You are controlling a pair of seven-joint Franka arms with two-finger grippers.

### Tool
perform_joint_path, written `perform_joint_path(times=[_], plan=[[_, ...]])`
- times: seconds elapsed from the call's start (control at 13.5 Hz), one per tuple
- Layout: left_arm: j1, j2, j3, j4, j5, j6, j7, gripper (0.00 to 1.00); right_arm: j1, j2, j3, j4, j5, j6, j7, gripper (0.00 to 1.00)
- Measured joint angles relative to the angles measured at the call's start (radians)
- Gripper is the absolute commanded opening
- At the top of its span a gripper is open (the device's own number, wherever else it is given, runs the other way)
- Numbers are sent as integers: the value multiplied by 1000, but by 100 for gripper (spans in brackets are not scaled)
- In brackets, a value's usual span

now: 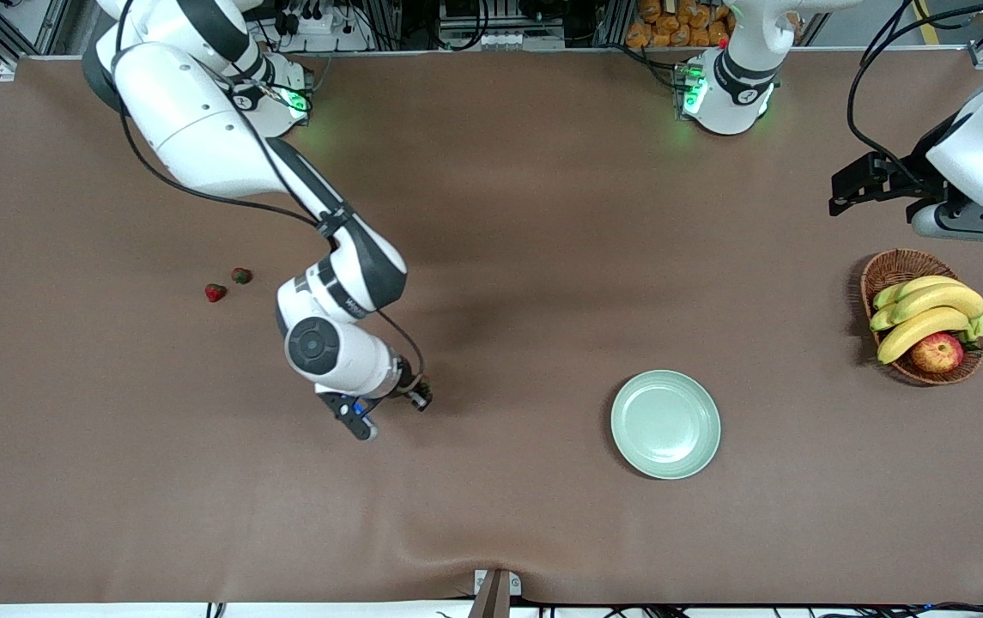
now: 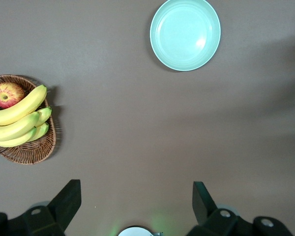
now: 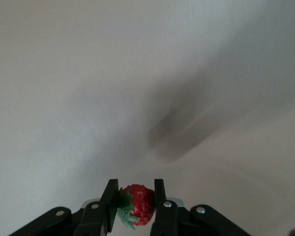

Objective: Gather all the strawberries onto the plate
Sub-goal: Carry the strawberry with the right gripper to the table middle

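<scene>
Strawberry (image 3: 137,203) riding clamped between right gripper (image 3: 133,202) jaws; carrying level until plate (image 1: 665,423) is lying directly beneath. Left gripper (image 2: 136,200) waiting, jaws apart.

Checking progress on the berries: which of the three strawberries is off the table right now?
The strawberry pinched in the right gripper; the other two strawberries lie on the table toward the right arm's end.

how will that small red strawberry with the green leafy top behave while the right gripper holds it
The small red strawberry with the green leafy top sits pinched between the right gripper fingers, so it is probably light. Its rounded, soft-looking flesh could bruise under a hard squeeze. Set down on the round pale mint-green glossy plate, it may roll a little, though the raised rim should stop it.
</scene>
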Motion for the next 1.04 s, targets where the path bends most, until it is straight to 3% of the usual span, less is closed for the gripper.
perform_joint_path(times=[0.37, 0.81, 0.89, 0.96, 1.04], plan=[[7, -1, 5, 5, 2, 0, 0, 100, 122, 6, 8, -30, 0, 1, 163, 0], [13, -9, -3, 10, 2, 0, 2, 100, 188, 12, 16, -85, 0, 0, 261, 1], [12, -9, -6, 9, 2, 0, 2, 100, 192, 12, 27, -86, 0, -2, 281, 34], [11, -8, -6, 8, 2, 0, 2, 100, 194, 12, 35, -86, 0, -5, 296, 97], [10, -6, -7, 7, 2, 0, 2, 100, 194, 12, 39, -86, 0, -8, 304, 100]])
